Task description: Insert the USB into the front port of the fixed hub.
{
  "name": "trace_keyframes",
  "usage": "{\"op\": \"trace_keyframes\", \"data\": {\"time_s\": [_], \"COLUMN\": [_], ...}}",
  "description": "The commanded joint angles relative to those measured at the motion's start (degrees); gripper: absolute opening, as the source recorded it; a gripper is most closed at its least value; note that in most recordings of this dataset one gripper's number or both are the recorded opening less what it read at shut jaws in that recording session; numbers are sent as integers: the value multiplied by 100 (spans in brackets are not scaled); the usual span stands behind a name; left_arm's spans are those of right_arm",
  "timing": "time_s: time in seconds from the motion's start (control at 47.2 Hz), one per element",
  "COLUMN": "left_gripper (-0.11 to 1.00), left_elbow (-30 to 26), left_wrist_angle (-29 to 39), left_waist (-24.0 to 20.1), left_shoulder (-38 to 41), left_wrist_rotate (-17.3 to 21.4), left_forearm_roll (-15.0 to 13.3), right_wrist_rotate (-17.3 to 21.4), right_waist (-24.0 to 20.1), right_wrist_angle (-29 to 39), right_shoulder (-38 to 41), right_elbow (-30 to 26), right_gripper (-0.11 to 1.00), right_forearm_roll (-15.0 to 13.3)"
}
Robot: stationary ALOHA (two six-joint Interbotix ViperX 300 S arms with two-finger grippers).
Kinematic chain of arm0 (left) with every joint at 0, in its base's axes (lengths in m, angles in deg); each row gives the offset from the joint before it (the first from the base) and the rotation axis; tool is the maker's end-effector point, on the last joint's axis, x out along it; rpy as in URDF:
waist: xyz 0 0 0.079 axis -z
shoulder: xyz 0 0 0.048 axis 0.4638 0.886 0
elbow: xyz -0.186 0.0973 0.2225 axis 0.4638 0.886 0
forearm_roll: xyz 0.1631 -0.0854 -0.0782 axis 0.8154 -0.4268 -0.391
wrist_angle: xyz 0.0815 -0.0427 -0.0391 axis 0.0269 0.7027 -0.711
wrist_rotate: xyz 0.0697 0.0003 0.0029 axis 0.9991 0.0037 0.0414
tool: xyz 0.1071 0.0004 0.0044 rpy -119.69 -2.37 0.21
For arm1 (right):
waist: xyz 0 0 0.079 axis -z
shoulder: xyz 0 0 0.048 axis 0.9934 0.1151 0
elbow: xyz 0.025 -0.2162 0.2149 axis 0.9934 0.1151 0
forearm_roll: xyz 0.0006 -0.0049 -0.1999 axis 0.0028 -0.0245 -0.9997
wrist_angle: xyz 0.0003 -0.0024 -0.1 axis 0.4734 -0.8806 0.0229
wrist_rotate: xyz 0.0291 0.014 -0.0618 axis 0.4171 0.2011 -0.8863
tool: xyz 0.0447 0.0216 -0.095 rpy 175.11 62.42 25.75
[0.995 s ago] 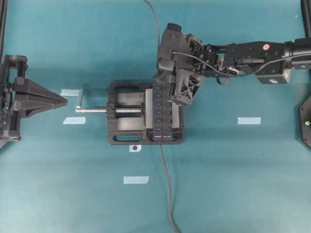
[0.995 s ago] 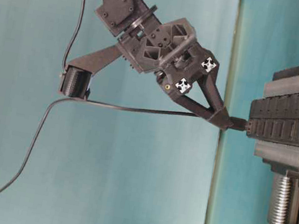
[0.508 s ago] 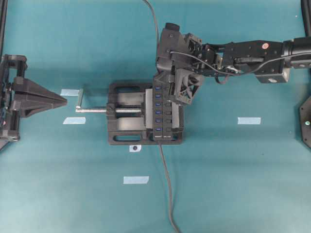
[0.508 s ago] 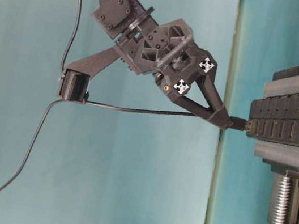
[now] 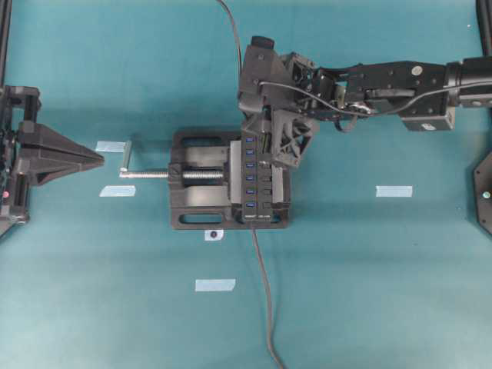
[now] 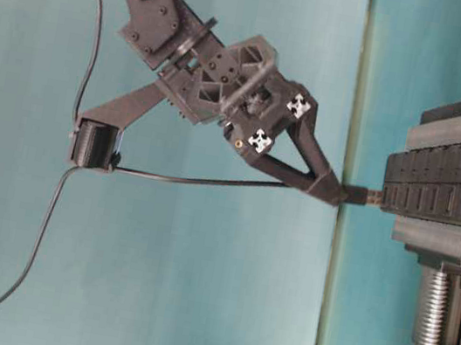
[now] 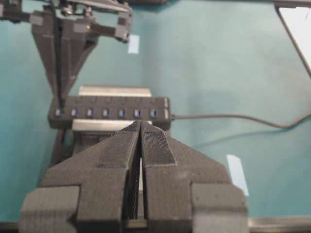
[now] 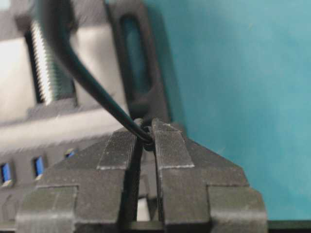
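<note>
My right gripper (image 6: 331, 189) is shut on the USB (image 6: 358, 195), a small black plug whose thin cable (image 6: 185, 179) trails back under the arm. The plug stands upright and points down at the top face of the fixed hub (image 6: 445, 186). Its metal tip reaches that face, but I cannot tell whether it sits inside a port. In the right wrist view the fingers (image 8: 167, 145) pinch the plug's cable end, and the hub's blue ports (image 8: 6, 172) show at the left. From overhead the hub (image 5: 257, 184) lies clamped in the vise. My left gripper (image 5: 98, 159) is shut and empty, far left of the vise.
A black screw vise (image 5: 196, 178) holds the hub, and its handle (image 5: 146, 174) points toward my left gripper. The hub's greyer cable (image 5: 265, 292) runs to the near edge. Several strips of pale tape lie on the teal mat.
My right gripper has drawn back from the hub's end with the USB still in it, and the plug's metal tip now shows. The left arm has not moved.
</note>
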Motion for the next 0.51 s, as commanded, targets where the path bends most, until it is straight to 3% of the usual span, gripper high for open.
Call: {"op": "trace_keyframes", "data": {"time_s": [0.0,0.487], "left_gripper": [0,0], "left_elbow": [-62,-62], "left_wrist_angle": [-26,-26], "left_waist": [9,9], "left_shoulder": [18,18], "left_wrist_rotate": [-9,-9], "left_forearm_roll": [9,9], "right_wrist_rotate": [9,53], "right_waist": [-62,-387], "right_wrist_angle": [88,246], "right_shoulder": [-290,-659], "right_elbow": [-141,-149], "right_gripper": [4,4], "right_forearm_roll": [18,149]}}
